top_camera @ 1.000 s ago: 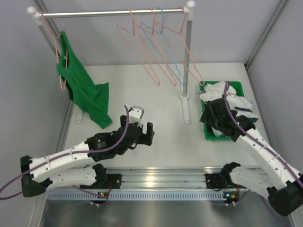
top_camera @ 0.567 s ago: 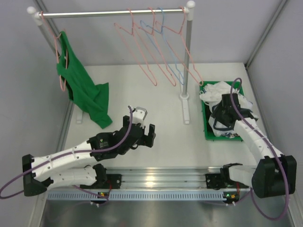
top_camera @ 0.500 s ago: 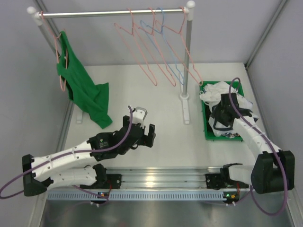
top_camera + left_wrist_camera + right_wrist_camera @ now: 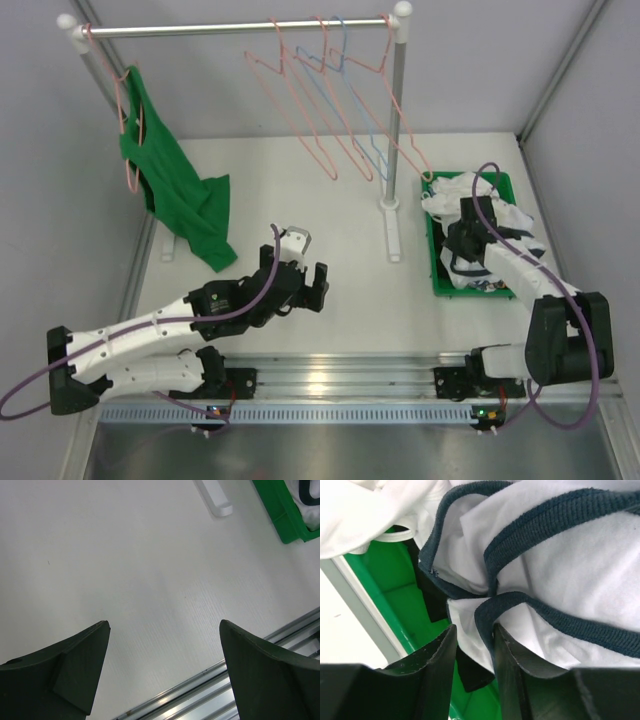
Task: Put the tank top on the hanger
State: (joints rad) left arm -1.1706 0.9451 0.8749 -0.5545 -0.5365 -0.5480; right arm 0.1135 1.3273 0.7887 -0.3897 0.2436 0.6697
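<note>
Count of rail, table and rig
Four pink hangers (image 4: pixel 326 168), one blue hanger (image 4: pixel 372 160), one green tank top (image 4: pixel 180 200), one green bin (image 4: pixel 437 275), two robot arms (image 4: pixel 150 335).

The left arm (image 4: pixel 130 335) and the right arm (image 4: pixel 525 275) look the same. Each one has long white tubes, with chunky black parts where it bends. The bottom end of each arm is a big black block. A thin purple cable (image 4: pixel 22 393) loops out near the bottom of each arm and runs along it. The left claw (image 4: pixel 164 630) has two black fingers (image 4: pixel 75 670), wide at the back and narrow at the tip. The right claw (image 4: pixel 475 630) has the same smooth black fingers.
</note>
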